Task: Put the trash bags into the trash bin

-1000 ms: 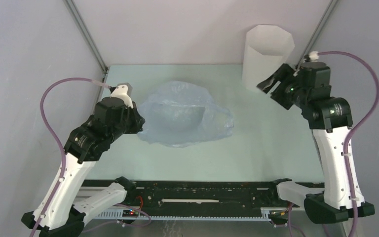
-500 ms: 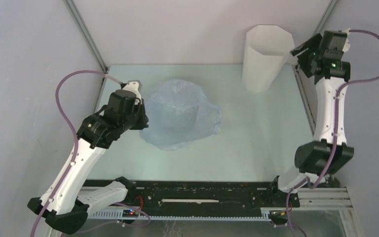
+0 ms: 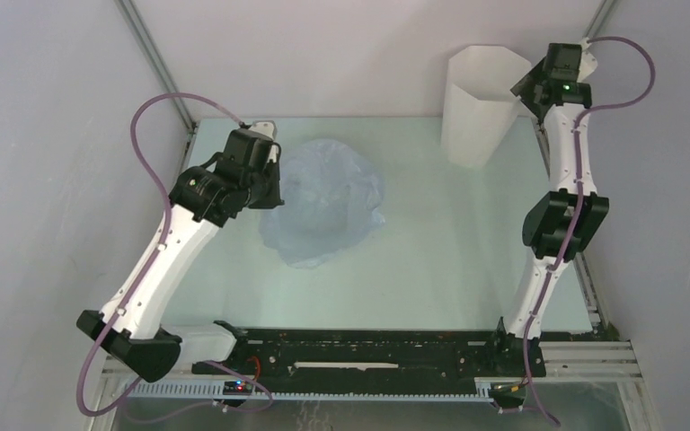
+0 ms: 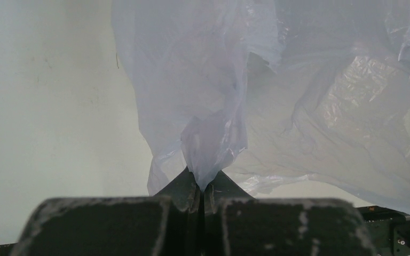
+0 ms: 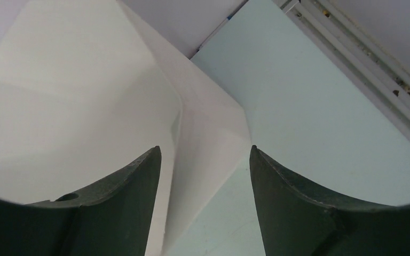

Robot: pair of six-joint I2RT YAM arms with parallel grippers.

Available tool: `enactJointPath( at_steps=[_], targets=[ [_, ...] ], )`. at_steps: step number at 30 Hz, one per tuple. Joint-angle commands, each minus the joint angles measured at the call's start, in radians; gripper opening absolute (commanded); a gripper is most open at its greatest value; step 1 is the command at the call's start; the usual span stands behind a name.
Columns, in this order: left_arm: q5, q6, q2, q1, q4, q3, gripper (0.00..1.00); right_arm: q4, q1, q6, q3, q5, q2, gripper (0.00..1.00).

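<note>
The pale-blue translucent trash bag (image 3: 328, 202) hangs bunched at centre left, lifted on its left side. My left gripper (image 3: 269, 184) is shut on a fold of the trash bag (image 4: 213, 144); its jaws are closed with film pinched between them (image 4: 201, 184). The tall white faceted trash bin (image 3: 483, 103) stands upright at the back right. My right gripper (image 3: 526, 85) is raised at the bin's right rim and is open and empty; in the right wrist view (image 5: 205, 154) the bin's wall (image 5: 112, 106) lies between and left of the fingers.
The pale green table top (image 3: 467, 233) spreads between bag and bin. Grey enclosure walls with metal frame rails (image 3: 157, 63) close the back and sides. A black rail (image 3: 359, 346) runs along the near edge.
My left gripper has moved back with the bag, gathering it into a smaller bunch. My right arm has stretched down and back, its gripper now at the bin's rim.
</note>
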Motion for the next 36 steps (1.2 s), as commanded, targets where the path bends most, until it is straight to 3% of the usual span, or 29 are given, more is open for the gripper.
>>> enactJointPath(
  at_steps=[1, 7, 13, 21, 36],
  targets=[
    [-0.021, 0.034, 0.037, 0.009, -0.023, 0.093, 0.0, 0.01, 0.063, -0.151, 0.093, 0.164, 0.045, 0.69],
    [-0.018, 0.04, 0.065, 0.013, -0.024, 0.123, 0.0, -0.023, 0.103, -0.198, 0.084, 0.237, 0.059, 0.59],
    [0.008, 0.03, 0.046, 0.014, -0.038, 0.114, 0.0, -0.082, 0.111, -0.164, 0.048, 0.217, 0.033, 0.28],
    [-0.051, -0.054, -0.053, 0.017, -0.066, 0.06, 0.0, -0.154, 0.156, -0.173, -0.087, 0.175, -0.122, 0.01],
    [0.048, -0.134, -0.315, 0.026, -0.051, -0.118, 0.0, -0.195, 0.402, -0.197, -0.569, 0.062, -0.586, 0.0]
  ],
)
